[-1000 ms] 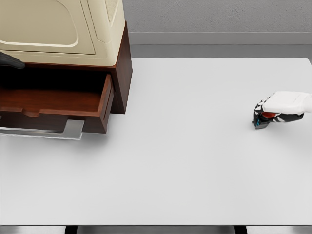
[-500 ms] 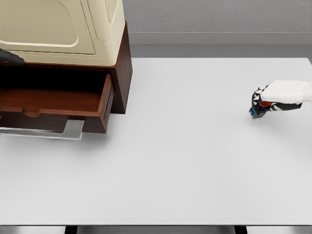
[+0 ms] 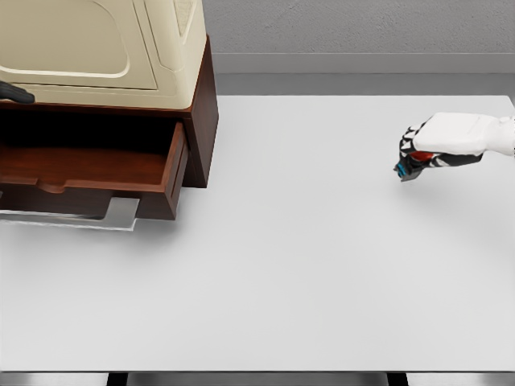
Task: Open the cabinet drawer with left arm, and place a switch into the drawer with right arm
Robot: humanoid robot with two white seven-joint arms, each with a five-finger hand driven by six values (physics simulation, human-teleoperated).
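One right robot hand (image 3: 438, 149) at the right edge of the frame grips one switch (image 3: 412, 162), held above the white surface (image 3: 322, 257). At left, one cabinet (image 3: 201, 121) shows one drawer (image 3: 113, 173) pulled open.

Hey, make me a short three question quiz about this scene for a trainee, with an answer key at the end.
1. True or false: the drawer is open.
2. What is the right robot hand gripping?
3. Where is the switch? A) inside the drawer B) lifted above the table at the right C) on top of the cabinet

Key:
1. True.
2. The switch.
3. B.
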